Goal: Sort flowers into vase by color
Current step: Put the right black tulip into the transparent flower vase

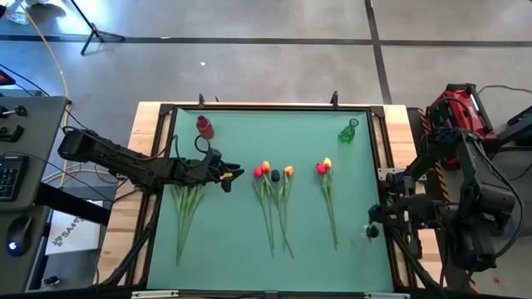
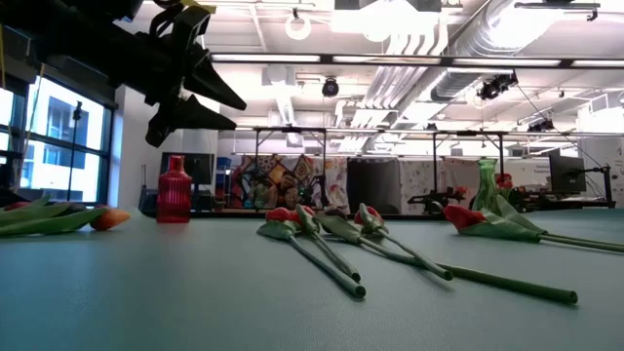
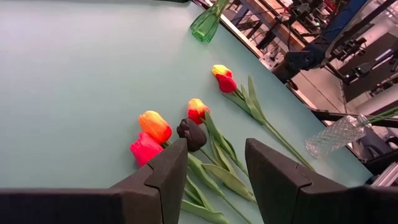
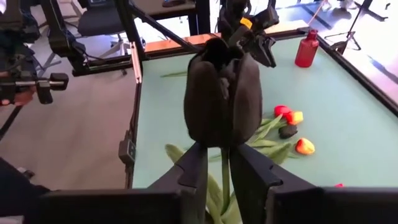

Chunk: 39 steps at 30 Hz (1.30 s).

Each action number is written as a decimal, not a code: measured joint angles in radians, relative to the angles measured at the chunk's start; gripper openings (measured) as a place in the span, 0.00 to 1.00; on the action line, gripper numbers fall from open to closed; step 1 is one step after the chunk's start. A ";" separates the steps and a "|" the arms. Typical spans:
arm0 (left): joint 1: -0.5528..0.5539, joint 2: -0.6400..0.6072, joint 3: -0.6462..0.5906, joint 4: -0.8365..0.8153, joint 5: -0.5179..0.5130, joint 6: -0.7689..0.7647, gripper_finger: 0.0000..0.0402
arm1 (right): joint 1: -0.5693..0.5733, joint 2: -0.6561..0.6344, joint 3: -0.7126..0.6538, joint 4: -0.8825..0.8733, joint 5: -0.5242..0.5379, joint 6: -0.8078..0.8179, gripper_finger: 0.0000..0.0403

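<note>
Over the green worktop (image 1: 249, 133), the left gripper (image 1: 226, 174) hangs open, with the middle bunch of red, orange and dark tulips (image 1: 274, 191) just to its right, long green stems running toward the near edge. At the right edge, the right gripper (image 4: 222, 155) pinches a dark upright tulip (image 4: 222, 99) by its stem.

Two dark, jointed robot arms were seen at the table, each strung with black cables. The left gripper (image 1: 235, 174) carried a yellow marking near its wedge-shaped black fingers (image 3: 163, 177). The right gripper (image 4: 225, 163) was fitted with matching flat-faced fingers.
</note>
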State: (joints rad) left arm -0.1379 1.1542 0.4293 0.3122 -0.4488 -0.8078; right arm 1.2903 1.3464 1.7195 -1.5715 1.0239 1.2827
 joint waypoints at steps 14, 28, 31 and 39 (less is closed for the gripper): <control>0.000 0.000 0.000 0.000 0.004 -0.001 0.38 | 0.000 -0.036 0.000 0.008 -0.074 0.131 0.16; 0.000 0.000 0.000 0.000 0.024 0.000 0.38 | -0.001 -0.120 0.000 0.140 0.104 0.047 0.16; 0.000 0.000 0.000 0.000 0.024 -0.001 0.38 | -0.026 -0.132 0.000 0.213 0.207 -0.043 0.16; 0.008 0.000 0.000 -0.002 0.029 0.000 0.38 | -0.336 -0.139 0.001 0.185 0.050 -0.026 0.16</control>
State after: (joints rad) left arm -0.1299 1.1542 0.4291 0.3104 -0.4194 -0.8083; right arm 0.9543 1.2075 1.7203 -1.3869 1.0734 1.2567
